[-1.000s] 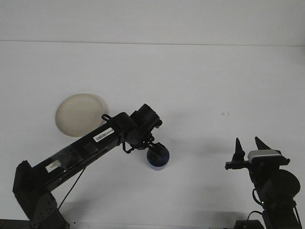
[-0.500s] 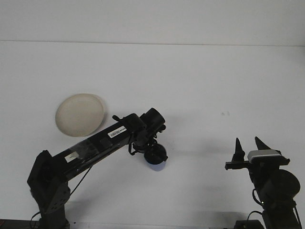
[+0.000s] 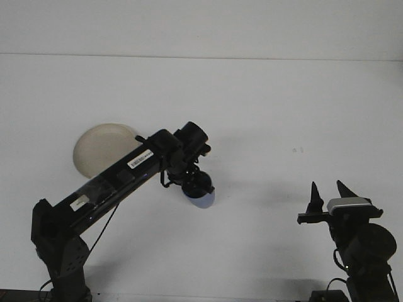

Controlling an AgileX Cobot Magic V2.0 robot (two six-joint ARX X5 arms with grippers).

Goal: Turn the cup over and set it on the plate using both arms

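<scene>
Left gripper (image 3: 196, 187) just left of the frame centre, at the end of the long black arm (image 3: 113, 182) rising from the lower left corner. Closed around the cup (image 3: 201, 199); only a pale blue-white part of the cup visible under the black fingers, the rest hidden. Hard to tell whether the cup touches the table (image 3: 264, 113) or hangs a little above it; also not clear which way its opening points.

Plate (image 3: 101, 146) in the left middle of the frame, cream and round, lying flat, its lower right edge covered by the arm. Cup to the right of the plate and lower, apart from it.

Right gripper (image 3: 327, 196) in the lower right corner, two dark pointed fingers standing up with a clear gap between, holding nothing, far from cup and plate.
</scene>
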